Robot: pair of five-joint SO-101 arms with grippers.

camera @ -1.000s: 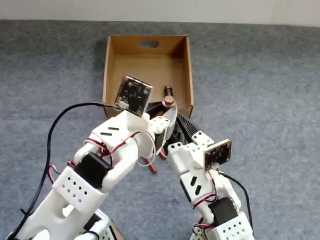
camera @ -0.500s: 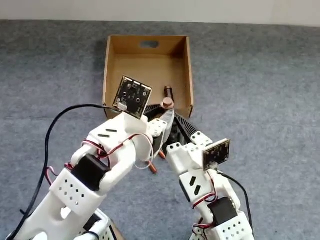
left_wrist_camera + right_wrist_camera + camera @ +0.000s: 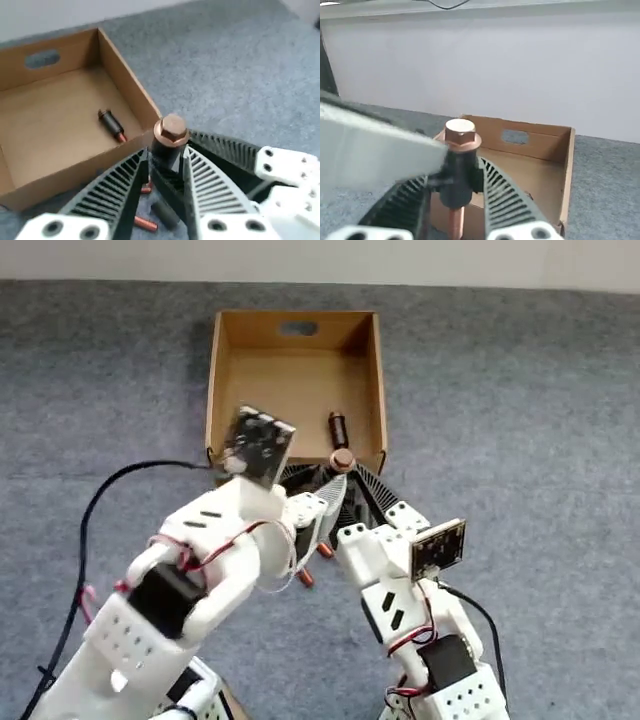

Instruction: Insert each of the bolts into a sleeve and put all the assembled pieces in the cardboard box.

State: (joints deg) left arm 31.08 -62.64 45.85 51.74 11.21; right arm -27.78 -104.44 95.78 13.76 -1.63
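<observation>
One assembled piece point(image 3: 338, 427) is lying in the cardboard box point(image 3: 212, 380). Only the right hand point(image 3: 455, 172) is gripping a sleeved bolt point(image 3: 342, 459) at the box's six o'clock wall. Loose bolts point(image 3: 141, 223) and a sleeve point(image 3: 165, 214) are waiting on the worktop point(image 3: 530, 390).

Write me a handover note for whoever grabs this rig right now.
Left pincer: open by the black sleeve with the copper bolt in it, at the brown cardboard box's near wall.
Right pincer: shut on the same piece.
Done: one assembled piece lies inside the box.
Left: box the held piece; assemble and box the rest on the grey carpet: two loose copper bolts, one loose black sleeve in sight.
</observation>
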